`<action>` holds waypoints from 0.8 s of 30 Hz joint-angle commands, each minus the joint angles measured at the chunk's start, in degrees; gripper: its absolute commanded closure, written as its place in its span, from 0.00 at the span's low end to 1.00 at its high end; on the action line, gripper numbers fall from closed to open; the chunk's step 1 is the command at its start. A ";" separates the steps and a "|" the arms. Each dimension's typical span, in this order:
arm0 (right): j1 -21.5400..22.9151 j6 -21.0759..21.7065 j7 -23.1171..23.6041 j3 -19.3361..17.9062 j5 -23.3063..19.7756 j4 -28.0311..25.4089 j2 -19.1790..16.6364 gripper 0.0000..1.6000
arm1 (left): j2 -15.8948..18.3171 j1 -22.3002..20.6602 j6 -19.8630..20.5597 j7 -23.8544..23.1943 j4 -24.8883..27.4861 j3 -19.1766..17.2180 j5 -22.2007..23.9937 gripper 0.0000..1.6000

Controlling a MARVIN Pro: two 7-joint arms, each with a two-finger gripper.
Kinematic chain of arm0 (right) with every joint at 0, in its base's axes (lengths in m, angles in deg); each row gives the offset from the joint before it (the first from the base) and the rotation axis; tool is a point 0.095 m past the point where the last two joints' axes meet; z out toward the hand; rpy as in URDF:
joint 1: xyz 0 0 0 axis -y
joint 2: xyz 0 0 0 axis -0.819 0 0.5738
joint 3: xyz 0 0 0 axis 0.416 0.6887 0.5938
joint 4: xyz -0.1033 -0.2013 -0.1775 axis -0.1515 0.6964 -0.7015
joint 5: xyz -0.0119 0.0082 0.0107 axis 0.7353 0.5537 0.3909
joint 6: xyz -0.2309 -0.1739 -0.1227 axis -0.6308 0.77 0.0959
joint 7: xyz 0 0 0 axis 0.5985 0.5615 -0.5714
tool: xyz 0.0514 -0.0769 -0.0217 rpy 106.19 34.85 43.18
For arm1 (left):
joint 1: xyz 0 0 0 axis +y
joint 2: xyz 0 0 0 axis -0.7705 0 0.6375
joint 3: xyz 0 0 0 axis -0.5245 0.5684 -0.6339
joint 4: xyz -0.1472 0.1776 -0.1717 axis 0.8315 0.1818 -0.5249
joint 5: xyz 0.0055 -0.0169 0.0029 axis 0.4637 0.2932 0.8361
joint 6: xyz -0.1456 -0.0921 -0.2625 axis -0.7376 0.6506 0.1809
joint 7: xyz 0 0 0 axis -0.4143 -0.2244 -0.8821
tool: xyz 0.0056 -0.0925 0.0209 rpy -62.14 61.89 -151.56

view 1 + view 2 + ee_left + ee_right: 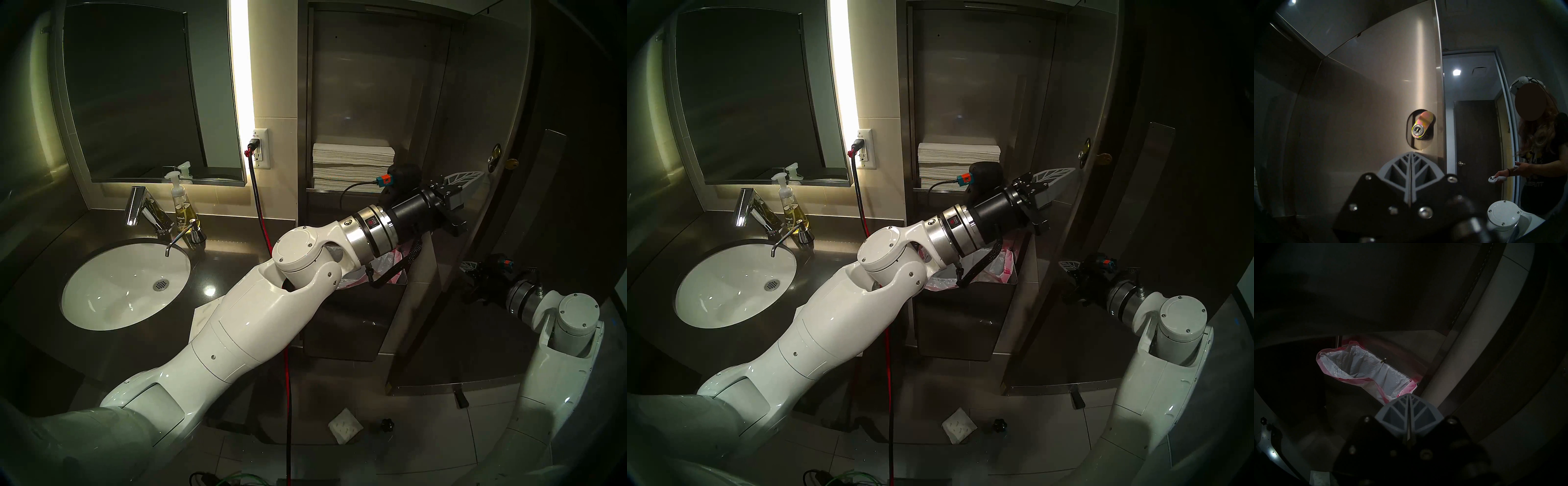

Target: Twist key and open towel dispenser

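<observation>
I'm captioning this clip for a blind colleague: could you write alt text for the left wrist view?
The left gripper, jaws shut and empty, points at the inner face of the towel dispenser's open steel door, just below the lock's cam latch. Right of the door's edge stands a person in a headset holding a white controller.

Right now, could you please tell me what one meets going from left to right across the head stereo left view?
Sink → soap bottle → paper towel stack → left end effector → key.

White sink (125,286), soap bottle (178,203) (yellow liquid) beside the faucet (142,210); mirror (135,91) above.
</observation>
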 commanded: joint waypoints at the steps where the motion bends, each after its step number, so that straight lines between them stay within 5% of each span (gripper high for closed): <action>1: -0.51 -0.05 -0.04 -1.73 -0.25 -0.95 -0.42 1.00 | -3.71 -2.84 -1.05 -1.52 -1.20 0.46 0.82 1.00; 24: -1.60 -0.51 1.02 -3.81 -1.14 -1.54 -0.52 1.00 | -8.80 -5.03 -2.12 -3.77 -5.24 2.67 1.30 1.00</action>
